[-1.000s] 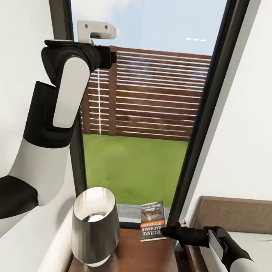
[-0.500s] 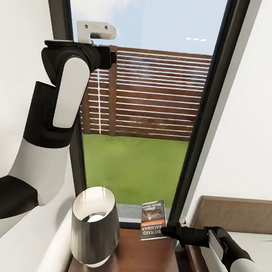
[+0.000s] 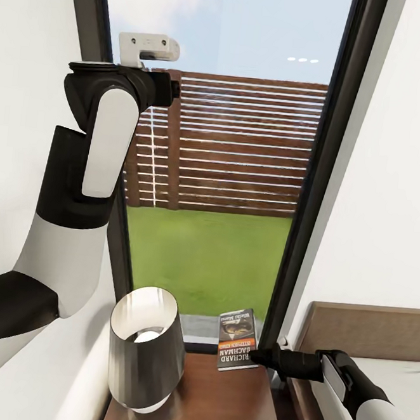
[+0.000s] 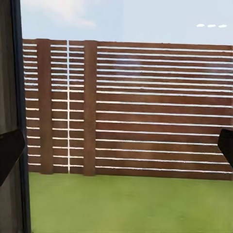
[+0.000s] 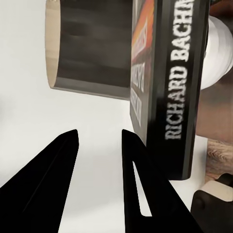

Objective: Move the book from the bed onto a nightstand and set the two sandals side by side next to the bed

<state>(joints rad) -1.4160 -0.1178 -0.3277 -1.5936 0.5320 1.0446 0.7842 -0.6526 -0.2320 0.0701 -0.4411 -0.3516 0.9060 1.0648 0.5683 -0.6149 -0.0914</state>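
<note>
The book (image 3: 237,340), a thin paperback with an orange band, is tilted in the air above the back of the dark wood nightstand (image 3: 218,402), close to the window. My right gripper (image 3: 253,354) reaches in from the bed side, its tip at the book's lower right edge. In the right wrist view the right gripper (image 5: 99,132) is open, with only white wall between its fingers; the book's spine (image 5: 177,87) lies just beside one finger (image 5: 141,184). My left gripper (image 4: 116,148) is raised high facing the window and is open and empty. The sandals are out of view.
A dark lamp shade (image 3: 147,351) stands on the nightstand's left half. The bed's wooden headboard (image 3: 365,329) and white mattress (image 3: 402,376) lie to the right. A tall dark-framed window (image 3: 296,243) is right behind, with white walls on both sides.
</note>
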